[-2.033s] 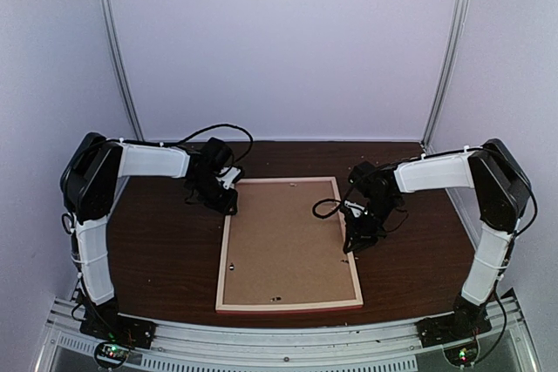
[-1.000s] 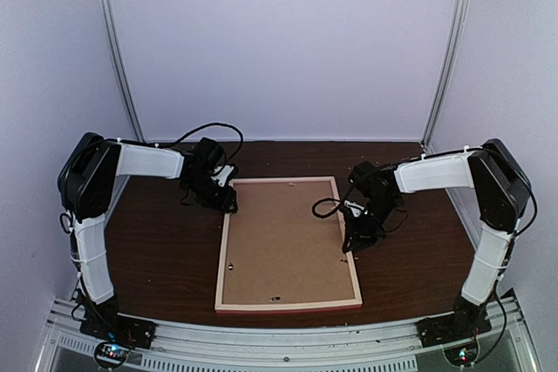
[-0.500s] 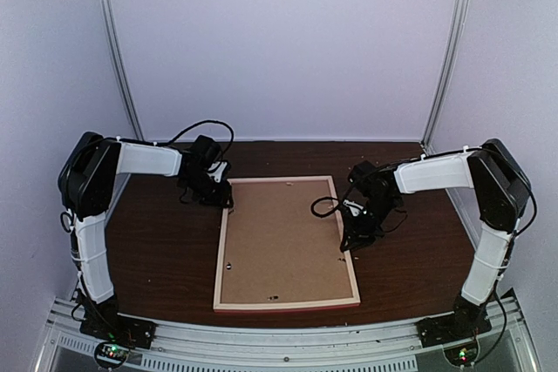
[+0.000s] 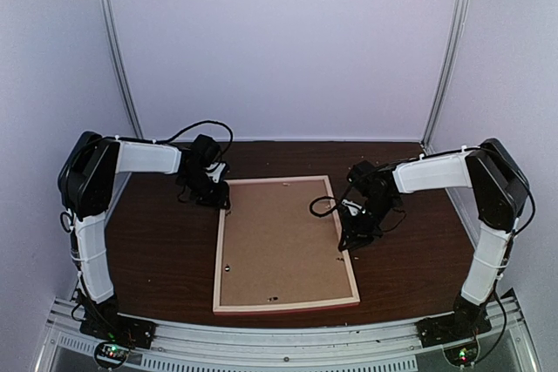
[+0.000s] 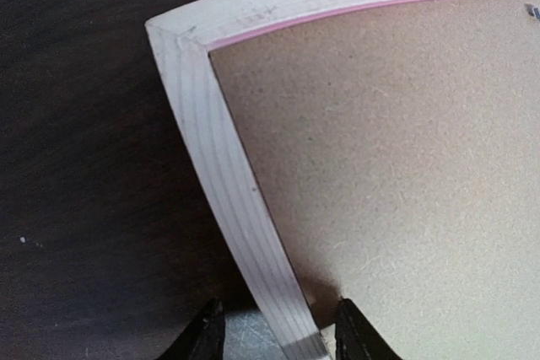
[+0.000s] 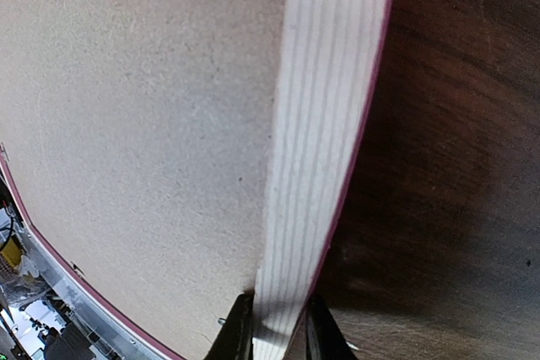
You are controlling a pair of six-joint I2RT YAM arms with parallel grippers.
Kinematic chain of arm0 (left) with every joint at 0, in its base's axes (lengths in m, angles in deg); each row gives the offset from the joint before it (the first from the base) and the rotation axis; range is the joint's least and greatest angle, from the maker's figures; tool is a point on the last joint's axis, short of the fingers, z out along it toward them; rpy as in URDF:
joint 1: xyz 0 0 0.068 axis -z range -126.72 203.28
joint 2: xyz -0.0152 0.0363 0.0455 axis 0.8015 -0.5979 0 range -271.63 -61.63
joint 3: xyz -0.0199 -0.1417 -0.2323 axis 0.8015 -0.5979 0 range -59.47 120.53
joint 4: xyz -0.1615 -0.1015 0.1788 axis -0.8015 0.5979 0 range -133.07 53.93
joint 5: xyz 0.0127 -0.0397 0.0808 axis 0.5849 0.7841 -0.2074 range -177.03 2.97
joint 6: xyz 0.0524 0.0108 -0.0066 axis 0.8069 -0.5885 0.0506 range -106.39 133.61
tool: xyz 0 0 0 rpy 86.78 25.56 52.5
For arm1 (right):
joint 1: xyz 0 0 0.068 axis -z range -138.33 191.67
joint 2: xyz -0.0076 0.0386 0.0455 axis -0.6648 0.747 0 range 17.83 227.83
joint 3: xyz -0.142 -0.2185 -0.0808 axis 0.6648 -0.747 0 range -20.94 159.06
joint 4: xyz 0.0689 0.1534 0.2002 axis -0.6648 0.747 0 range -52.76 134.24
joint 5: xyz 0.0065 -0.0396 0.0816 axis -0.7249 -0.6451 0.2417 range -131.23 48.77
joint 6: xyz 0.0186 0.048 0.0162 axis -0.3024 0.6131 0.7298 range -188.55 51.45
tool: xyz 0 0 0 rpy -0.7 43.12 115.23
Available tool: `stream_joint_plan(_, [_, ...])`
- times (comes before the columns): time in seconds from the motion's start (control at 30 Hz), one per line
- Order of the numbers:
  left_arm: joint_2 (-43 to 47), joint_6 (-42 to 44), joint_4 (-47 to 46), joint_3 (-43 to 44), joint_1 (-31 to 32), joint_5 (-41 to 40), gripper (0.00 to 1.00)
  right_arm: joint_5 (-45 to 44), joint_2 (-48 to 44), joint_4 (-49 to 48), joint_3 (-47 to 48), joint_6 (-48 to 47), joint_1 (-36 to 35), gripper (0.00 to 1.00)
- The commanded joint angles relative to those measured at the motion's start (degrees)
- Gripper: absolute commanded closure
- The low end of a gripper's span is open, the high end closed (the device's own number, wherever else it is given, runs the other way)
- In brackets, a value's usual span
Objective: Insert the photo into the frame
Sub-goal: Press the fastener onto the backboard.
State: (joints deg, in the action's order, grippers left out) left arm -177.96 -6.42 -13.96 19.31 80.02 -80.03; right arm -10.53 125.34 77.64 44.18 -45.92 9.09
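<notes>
Frame [image 4: 286,306] lay flat and back-up on the dark table [image 4: 161,250], its near rail close to the 2 arm bases, pale wood edges upward and a thin pink line showing along the moulding. A plain brown backing board [image 4: 283,241] filled the whole opening. No photo showed in any of the 3 views. Whether it sat under that board could not be told.

Farther in, about halfway along the right rail, the right gripper [image 6: 277,330] was closed narrowly on the frame, 1 finger pressed to each side of the rail. At the far-left corner the left gripper [image 5: 274,335] straddled the left rail with its fingers about half apart. The inner finger looked to be against the wood, but a pale gap showed on the outer side, so whether it was actually pinching could not be told.

Judging by this, the step in hand was handling the frame itself, with both arms taking hold of opposite rails to shift or turn it, rather than placing the print. The next move would call for a firm left-hand grip first. Then both arms should move together and level, since a twist between diagonal holds could rack the thin moulding or let the board slip out.
</notes>
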Motion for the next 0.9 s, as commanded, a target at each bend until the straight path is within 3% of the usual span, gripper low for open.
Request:
stream_joint_plan(0.0, [-1.8, 1.7, 9.9, 1.0, 0.9, -2.0, 0.54, -6.1, 8.9, -9.1, -3.8, -3.1, -0.9, 0.92])
stream_joint_plan(0.4, [-1.9, -0.4, 15.8, 3.8, 2.0, -1.2, 0.53, -6.0, 8.1, -11.4, -4.6, -0.9, -1.5, 0.93])
stream_joint_plan(0.87, [-3.8, -1.2, 15.0, 4.6, 3.6, -0.3, 0.51, -5.7, 8.3, -11.9, -4.6, -1.2, -1.6, 0.93])
